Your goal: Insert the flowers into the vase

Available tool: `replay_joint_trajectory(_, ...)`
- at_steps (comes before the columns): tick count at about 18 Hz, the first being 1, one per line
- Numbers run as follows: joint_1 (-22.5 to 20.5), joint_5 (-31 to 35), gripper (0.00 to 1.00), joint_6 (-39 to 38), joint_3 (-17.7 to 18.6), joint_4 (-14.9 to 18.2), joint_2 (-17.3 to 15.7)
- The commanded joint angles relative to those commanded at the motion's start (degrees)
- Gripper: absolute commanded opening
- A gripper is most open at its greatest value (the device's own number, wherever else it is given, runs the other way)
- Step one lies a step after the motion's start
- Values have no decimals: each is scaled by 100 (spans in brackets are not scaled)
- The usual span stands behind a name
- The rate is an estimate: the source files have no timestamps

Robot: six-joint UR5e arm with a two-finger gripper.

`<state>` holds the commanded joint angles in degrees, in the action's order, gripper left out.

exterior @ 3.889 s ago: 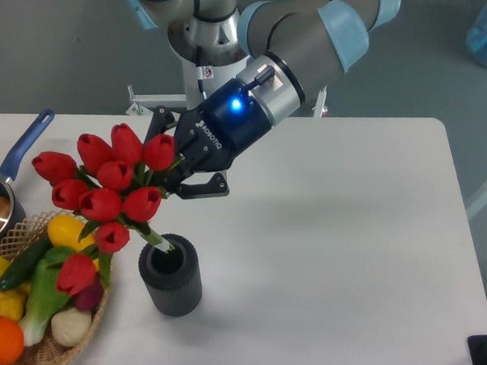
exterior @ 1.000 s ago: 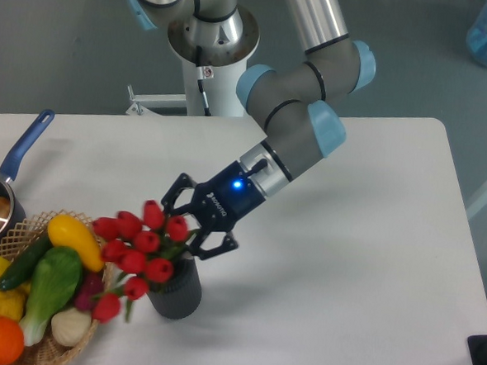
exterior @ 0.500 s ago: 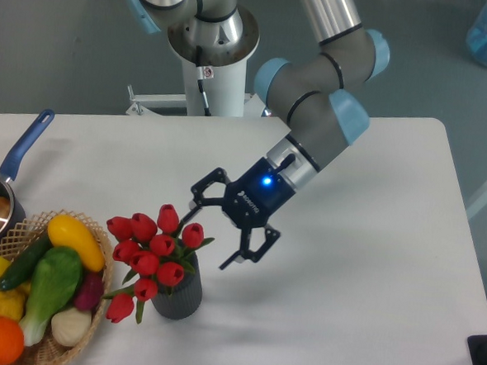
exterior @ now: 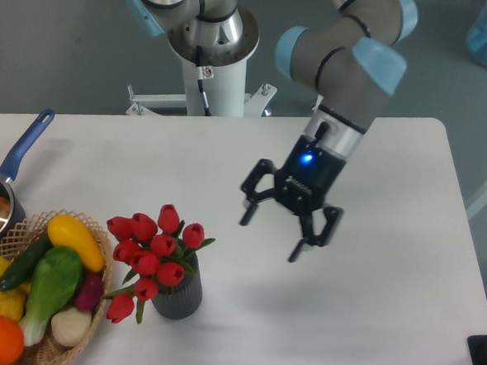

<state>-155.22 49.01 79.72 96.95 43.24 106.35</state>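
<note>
Tulips in the vase, gripper empty above the table.

The flowers (exterior: 152, 255) stood in the vase (exterior: 178, 293) near the table's (exterior: 367, 322) front left, their red heads spilling out over the mouth and leaning left, one bloom drooping low beside the vase wall. Just left of them sat a wicker basket (exterior: 68, 341) of vegetables, and behind it at the edge a blue-handled saucepan (exterior: 12, 177). Well apart to the right, the gripper (exterior: 273, 232) hung over bare tabletop with its two fingers spread wide and nothing between them, a blue light glowing on its wrist.
</note>
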Motion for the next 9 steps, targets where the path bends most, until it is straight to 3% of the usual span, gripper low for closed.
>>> replay_joint_trajectory(3, -227, 1291, 100, 61, -176, -17, 158)
replay_joint_trajectory(6, -719, 1540, 100, 62, -299, 9, 184)
replay_joint_trajectory(9, -765, 2451, 100, 70, -414, 26, 308)
